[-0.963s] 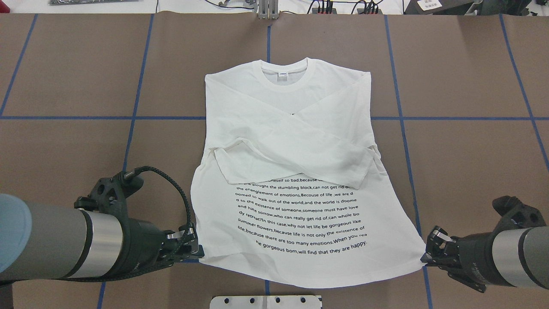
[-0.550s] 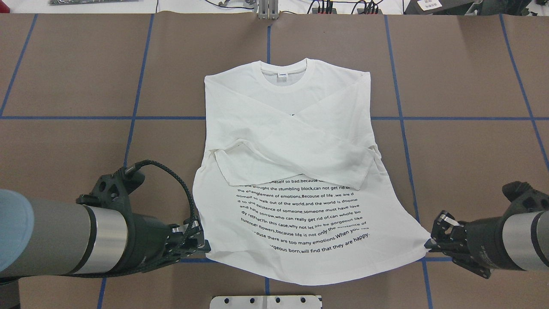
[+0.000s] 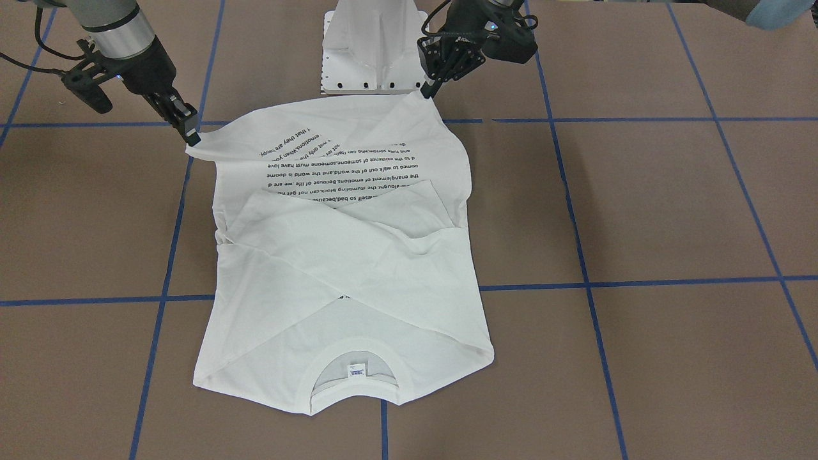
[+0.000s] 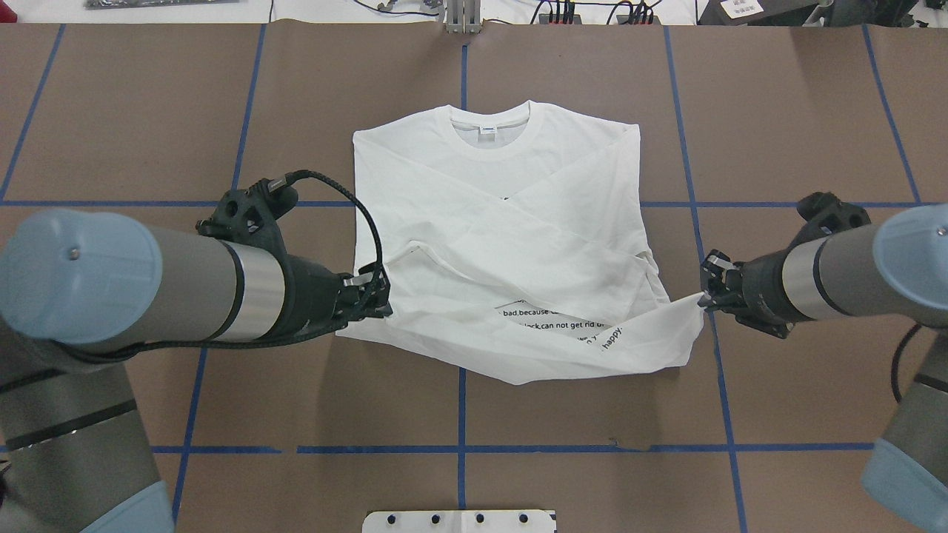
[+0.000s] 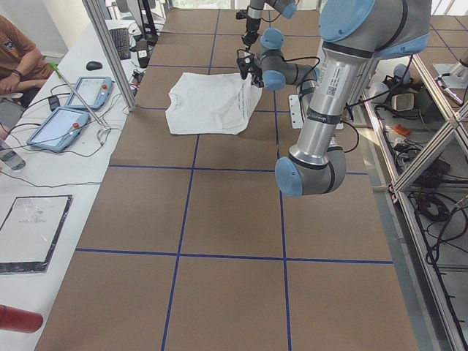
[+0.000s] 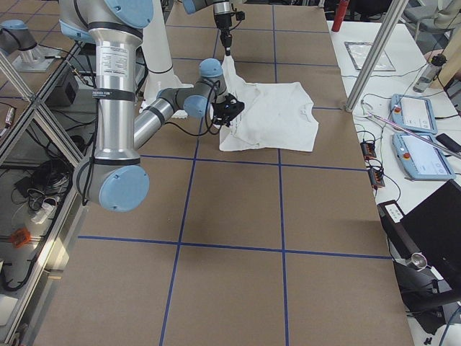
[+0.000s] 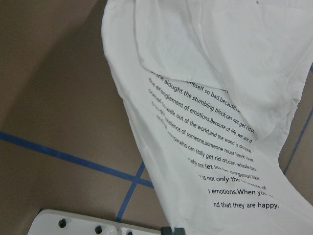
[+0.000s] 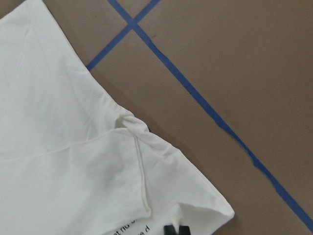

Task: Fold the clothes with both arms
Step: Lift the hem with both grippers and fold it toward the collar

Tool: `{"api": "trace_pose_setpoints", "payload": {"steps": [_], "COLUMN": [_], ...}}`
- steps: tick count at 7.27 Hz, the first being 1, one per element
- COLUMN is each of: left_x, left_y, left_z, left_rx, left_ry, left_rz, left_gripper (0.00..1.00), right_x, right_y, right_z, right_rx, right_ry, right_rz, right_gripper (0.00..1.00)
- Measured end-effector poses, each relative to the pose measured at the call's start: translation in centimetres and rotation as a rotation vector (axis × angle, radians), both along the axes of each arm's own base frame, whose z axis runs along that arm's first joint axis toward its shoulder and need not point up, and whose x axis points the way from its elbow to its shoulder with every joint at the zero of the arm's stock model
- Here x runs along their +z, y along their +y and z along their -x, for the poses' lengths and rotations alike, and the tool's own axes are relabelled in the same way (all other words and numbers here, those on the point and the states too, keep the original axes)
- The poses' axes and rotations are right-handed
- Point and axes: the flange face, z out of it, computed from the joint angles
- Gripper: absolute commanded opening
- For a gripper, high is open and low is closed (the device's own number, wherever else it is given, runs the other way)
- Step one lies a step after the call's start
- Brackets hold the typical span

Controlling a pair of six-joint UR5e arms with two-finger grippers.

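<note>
The white long-sleeved shirt (image 4: 489,170) lies on the brown table, collar away from me, sleeves crossed over the chest. It also shows in the front view (image 3: 345,268). My left gripper (image 4: 376,302) is shut on the left hem corner and holds it off the table. My right gripper (image 4: 703,297) is shut on the right hem corner, also raised. The lifted hem hangs between them and hides most of the black text (image 4: 552,320). In the front view the left gripper (image 3: 427,91) and right gripper (image 3: 190,137) pinch the same corners. The left wrist view shows the hanging printed side (image 7: 210,147).
The white metal pedestal base (image 4: 459,520) sits at the near table edge, also in the front view (image 3: 364,61). Blue tape lines (image 4: 461,414) cross the brown table. Tablets and a seated person (image 5: 18,51) are at a side desk beyond the far edge.
Both grippers have moved away from the robot toward the collar, carrying the hem corners. The lower shirt is off the table and most of the text is now covered.
</note>
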Motion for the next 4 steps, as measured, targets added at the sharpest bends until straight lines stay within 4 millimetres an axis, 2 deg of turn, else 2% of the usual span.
{"api": "trace_pose_setpoints", "payload": {"steps": [1, 2, 4], "left_x": [0.9, 2.7, 5.8], "left_y": [-3.5, -7.2, -13.9], "left_z": [-1.2, -2.3, -2.9], "left_rx": [-0.042, -0.089, -0.166], "left_ry": [-0.037, -0.054, -0.076], "left_rz": [-0.026, -0.037, -0.055], "left_gripper": [0.0, 0.0, 0.0], "right_x": [-0.7, -0.8, -0.6], "right_y": [-3.8, -7.9, -16.7], "right_z": [1.2, 2.0, 2.7], "right_rx": [-0.002, 0.002, 0.033], "right_ry": [0.05, 0.095, 0.166], "right_rz": [-0.02, -0.039, -0.049], "right_gripper": [0.0, 0.0, 0.0]}}
